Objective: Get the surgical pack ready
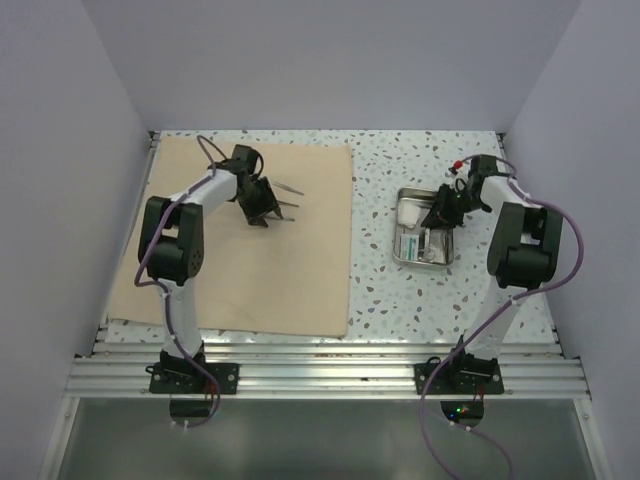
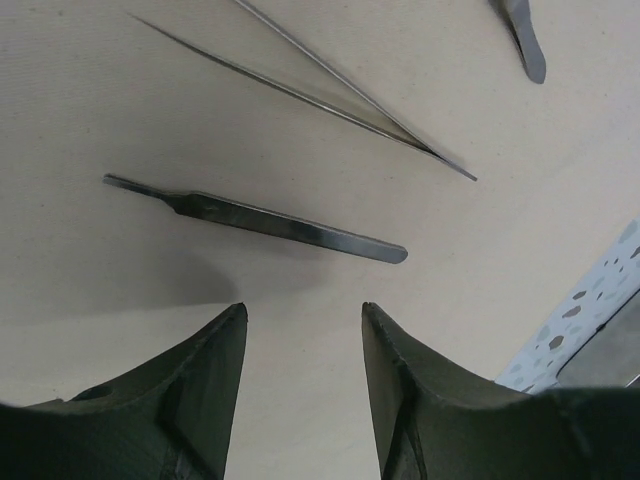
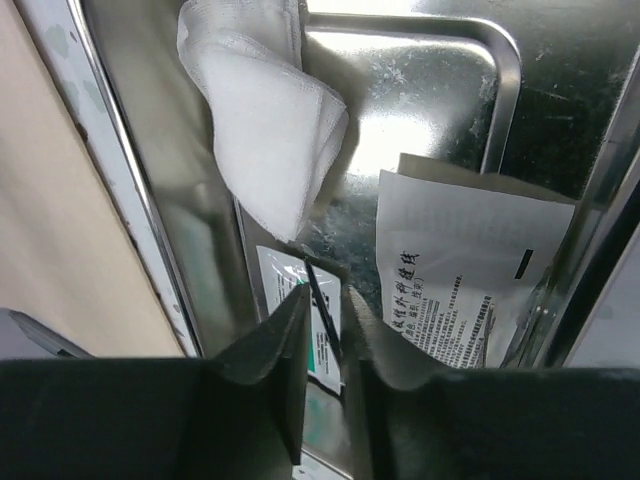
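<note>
The tan cloth lies flat on the left. Thin steel instruments lie on it. My left gripper hovers by them, open and empty. In the left wrist view my gripper is just short of a flat steel handle, with tweezers beyond. The steel tray on the right holds gauze and a white packet. My right gripper is down in it. Its jaws stand nearly together round a thin dark strip over a small green-printed packet, beside the gauze and the white packet.
A third instrument tip lies behind the other two on the cloth. The tray's raised rim surrounds the right gripper. White walls enclose the speckled tabletop on three sides. An aluminium rail runs along the near edge.
</note>
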Action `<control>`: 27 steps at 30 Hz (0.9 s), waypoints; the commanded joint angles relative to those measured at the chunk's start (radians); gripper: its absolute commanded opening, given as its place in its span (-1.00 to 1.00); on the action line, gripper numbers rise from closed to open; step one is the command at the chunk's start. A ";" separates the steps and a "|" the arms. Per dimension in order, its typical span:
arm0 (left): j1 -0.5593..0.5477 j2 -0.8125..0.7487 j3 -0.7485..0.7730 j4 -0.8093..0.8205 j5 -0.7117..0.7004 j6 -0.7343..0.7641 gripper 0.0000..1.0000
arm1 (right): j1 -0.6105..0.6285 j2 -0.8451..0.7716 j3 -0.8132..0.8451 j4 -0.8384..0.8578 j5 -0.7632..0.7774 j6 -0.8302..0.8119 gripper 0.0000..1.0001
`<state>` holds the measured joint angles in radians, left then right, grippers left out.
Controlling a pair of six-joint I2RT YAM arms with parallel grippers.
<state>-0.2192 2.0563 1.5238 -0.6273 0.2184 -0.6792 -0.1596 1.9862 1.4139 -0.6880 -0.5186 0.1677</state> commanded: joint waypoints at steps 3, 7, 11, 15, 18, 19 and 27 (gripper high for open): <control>-0.015 0.031 0.105 -0.116 -0.064 -0.232 0.07 | 0.000 -0.007 0.039 -0.013 0.032 0.042 -0.33; -0.045 0.061 0.194 -0.164 -0.143 -0.302 0.08 | 0.006 -0.059 0.059 -0.051 0.125 0.094 -0.07; -0.071 0.138 0.387 -0.265 -0.279 -0.397 0.08 | 0.040 -0.163 0.095 -0.131 0.218 0.125 -0.05; -0.072 0.235 0.567 -0.464 -0.366 -0.531 0.06 | 0.091 -0.240 0.114 -0.151 0.233 0.138 -0.04; -0.071 0.248 0.578 -0.456 -0.379 -0.605 0.04 | 0.129 -0.280 0.096 -0.124 0.216 0.153 -0.04; -0.071 0.251 0.579 -0.451 -0.378 -0.615 0.04 | 0.149 -0.288 0.091 -0.117 0.216 0.150 -0.04; -0.071 0.338 0.642 -0.500 -0.366 -0.694 0.03 | 0.178 -0.328 0.016 -0.084 0.207 0.136 -0.05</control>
<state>-0.2947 2.3821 2.1391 -1.0851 -0.1177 -1.3006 0.0235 1.6974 1.4590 -0.7860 -0.3229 0.2985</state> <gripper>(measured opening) 0.515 0.477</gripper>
